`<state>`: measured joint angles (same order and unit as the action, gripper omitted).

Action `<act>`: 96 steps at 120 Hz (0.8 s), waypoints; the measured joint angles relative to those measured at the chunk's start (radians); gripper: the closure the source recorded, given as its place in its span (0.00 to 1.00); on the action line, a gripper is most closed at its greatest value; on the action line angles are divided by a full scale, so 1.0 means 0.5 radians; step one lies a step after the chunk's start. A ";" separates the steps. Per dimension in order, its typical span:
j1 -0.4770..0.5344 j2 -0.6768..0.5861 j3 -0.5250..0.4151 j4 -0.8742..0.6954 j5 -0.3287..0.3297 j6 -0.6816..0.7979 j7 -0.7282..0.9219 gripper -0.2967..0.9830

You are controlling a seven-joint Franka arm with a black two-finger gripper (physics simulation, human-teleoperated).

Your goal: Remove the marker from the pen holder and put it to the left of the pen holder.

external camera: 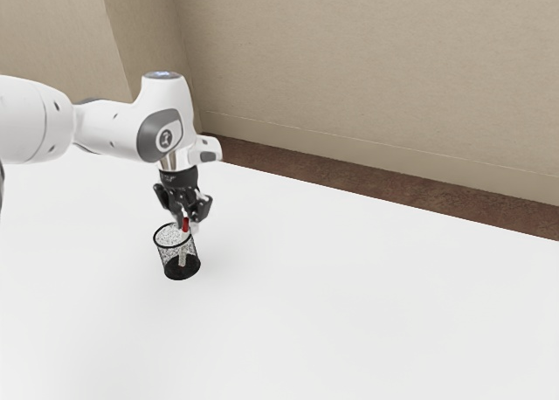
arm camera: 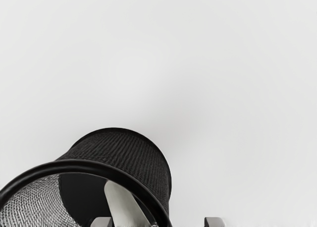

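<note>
Gripper point(external camera: 189, 225) is pointed down at the rim of the black wire-mesh cylindrical pen holder point(external camera: 164, 252), on the exterior view's right side of it. Fingers are spread, nothing clamped. White marker with red end point(external camera: 185, 226) is held leaning in the holder, red end up between the fingers. Marker body is partly veiled by mesh; its upper part and the near rim are cut off in the wrist view.

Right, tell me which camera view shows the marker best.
The exterior view: there the marker has its red end above the rim of the pen holder, and its pale body shows through the mesh. The wrist view looks down inside and catches part of that pale body, cut off at the lower edge.
</note>
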<state>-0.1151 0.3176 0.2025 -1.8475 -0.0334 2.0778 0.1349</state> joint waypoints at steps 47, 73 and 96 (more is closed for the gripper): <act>0.025 -0.055 0.060 -0.005 0.044 -0.038 -0.006 0.83; 0.010 -0.367 0.166 -0.007 0.060 -0.221 -0.017 0.84; 0.031 -0.469 0.421 -0.035 0.069 -0.385 -0.016 0.84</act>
<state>-0.0996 0.0834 0.4129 -1.8650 0.0009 1.8854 0.1270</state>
